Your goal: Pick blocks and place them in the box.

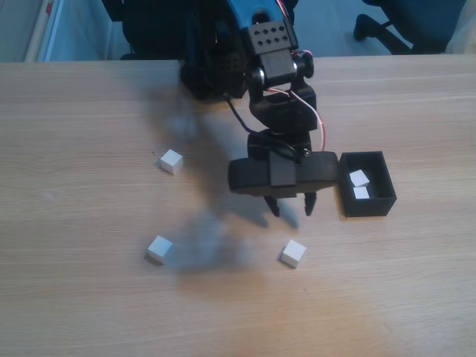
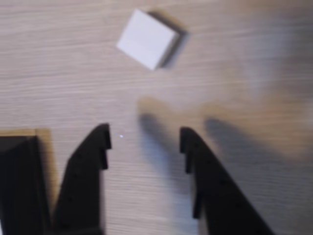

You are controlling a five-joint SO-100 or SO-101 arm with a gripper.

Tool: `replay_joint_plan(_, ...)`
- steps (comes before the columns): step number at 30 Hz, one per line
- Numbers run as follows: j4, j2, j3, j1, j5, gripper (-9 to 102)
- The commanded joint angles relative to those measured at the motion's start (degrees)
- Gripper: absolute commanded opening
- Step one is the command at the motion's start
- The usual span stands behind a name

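Note:
Three white blocks lie loose on the wooden table in the fixed view: one at the left (image 1: 171, 161), one at the lower left (image 1: 159, 248) and one (image 1: 294, 253) just below my gripper. The wrist view shows that nearest block (image 2: 148, 39) ahead of the fingertips. My black gripper (image 1: 291, 206) hangs open above the table with nothing between its fingers (image 2: 90, 156), seen also from the wrist (image 2: 145, 136). The black box (image 1: 367, 202) stands just right of the gripper and holds two white blocks (image 1: 360, 178) (image 1: 361, 193). A corner of the box (image 2: 19, 181) shows at the wrist view's lower left.
The arm's black and blue base (image 1: 216, 52) stands at the table's far edge. Chair legs (image 1: 394, 26) show on the floor beyond. Bare wood lies across the front and left of the table.

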State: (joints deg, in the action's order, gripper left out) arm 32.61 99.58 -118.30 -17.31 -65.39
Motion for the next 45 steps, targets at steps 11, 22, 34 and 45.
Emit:
replay_joint_plan(11,-1.58,-8.00,8.53,0.00,0.18,15)
replay_joint_plan(22,-2.20,-15.03,16.96,0.26,0.26,15)
replay_joint_plan(34,-2.81,-20.92,22.59,1.67,-0.70,15)
replay_joint_plan(45,-3.69,-24.61,25.40,2.37,-1.93,11)
